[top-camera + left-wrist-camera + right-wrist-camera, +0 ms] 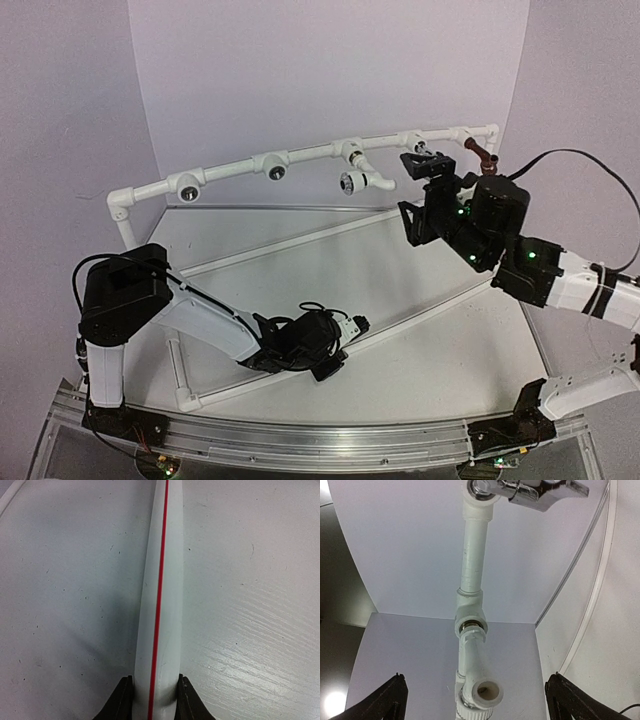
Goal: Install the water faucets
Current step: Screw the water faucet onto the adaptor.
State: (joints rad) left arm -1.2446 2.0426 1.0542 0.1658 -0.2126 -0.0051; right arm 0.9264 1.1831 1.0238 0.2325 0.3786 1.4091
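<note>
A white faucet (pixel 358 176) (pixel 479 680) hangs from a tee on the PVC pipe frame (pixel 230 171), its open spout facing the right wrist camera. Further along the pipe a silver faucet (pixel 540 491) sits in its tee. A dark red-brown faucet (pixel 484 156) stands near the frame's right end. My right gripper (pixel 425 165) (pixel 477 680) is raised beside the pipe and open, its fingers wide on both sides of the white faucet without touching it. My left gripper (pixel 335 362) (pixel 155 690) is low on the table, shut on a white pipe with a red stripe (pixel 160 590).
Two tee sockets (pixel 187 187) (pixel 277 170) with dark round holes sit on the left half of the frame. Curved lilac walls stand close behind it. A thin white pipe (pixel 300 245) crosses the table (pixel 400 300). An aluminium rail (pixel 300 440) runs along the near edge.
</note>
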